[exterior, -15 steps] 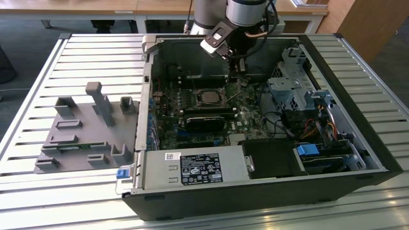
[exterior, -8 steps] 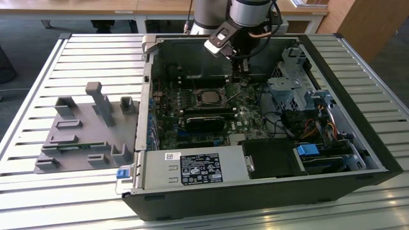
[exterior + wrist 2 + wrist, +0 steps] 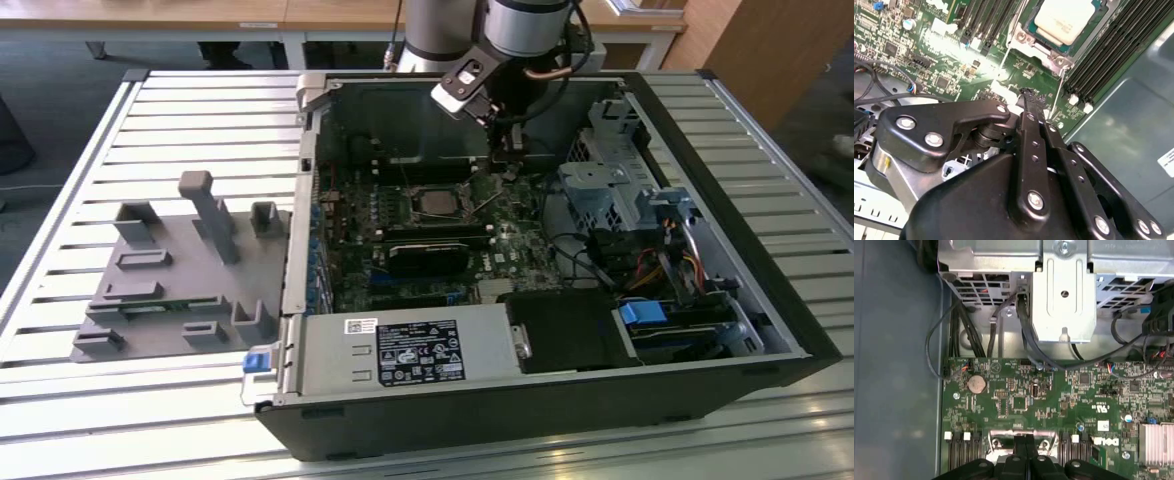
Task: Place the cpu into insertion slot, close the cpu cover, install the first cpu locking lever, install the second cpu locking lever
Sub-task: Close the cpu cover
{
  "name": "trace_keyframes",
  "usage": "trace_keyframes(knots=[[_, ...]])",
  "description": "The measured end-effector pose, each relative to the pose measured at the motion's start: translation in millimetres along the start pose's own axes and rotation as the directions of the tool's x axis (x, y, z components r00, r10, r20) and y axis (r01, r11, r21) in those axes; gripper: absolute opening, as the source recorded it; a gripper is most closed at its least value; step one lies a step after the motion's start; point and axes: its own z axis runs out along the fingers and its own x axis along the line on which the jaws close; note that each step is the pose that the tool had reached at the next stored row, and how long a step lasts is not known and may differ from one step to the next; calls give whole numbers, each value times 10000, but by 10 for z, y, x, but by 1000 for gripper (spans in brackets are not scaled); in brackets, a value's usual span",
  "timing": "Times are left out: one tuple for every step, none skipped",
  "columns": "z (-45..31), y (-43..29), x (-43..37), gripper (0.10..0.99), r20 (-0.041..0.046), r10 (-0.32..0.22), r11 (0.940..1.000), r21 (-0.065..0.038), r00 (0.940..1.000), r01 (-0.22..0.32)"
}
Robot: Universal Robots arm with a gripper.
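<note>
Gripper (image 3: 1030, 99) fingers are pressed together, narrow gap, nothing seen between them; tips sit at the socket's edge on the motherboard (image 3: 1019, 400). cpu (image 3: 1064, 20) sits in the socket, silver top up, with the cpu cover (image 3: 1024, 39) frame lying around it. Thin locking lever (image 3: 1058, 95) runs just beside the fingertips; contact cannot be told. Open computer case (image 3: 534, 420) holds the motherboard, power supply (image 3: 400, 350), drive cage (image 3: 607, 190) and cables. Grey fixture block (image 3: 174, 280) sits on the slatted table (image 3: 80, 420), at the exterior view's left.
</note>
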Motion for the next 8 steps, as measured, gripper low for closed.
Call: trace_keyframes(knots=[[1,16,1,106,0,-1,10000,0,10000,1],[3,32,3,106,0,-1,10000,1,10000,1],[5,48,4,106,0,0,10000,1,10000,0],[7,63,6,106,-1,0,10000,2,10000,0],[8,79,7,106,-2,0,10000,5,10000,0],[9,92,7,106,-2,0,10000,7,10000,0],[10,107,8,106,-2,-1,10000,10,10000,1],[11,122,9,106,-1,-1,10000,14,10000,1]])
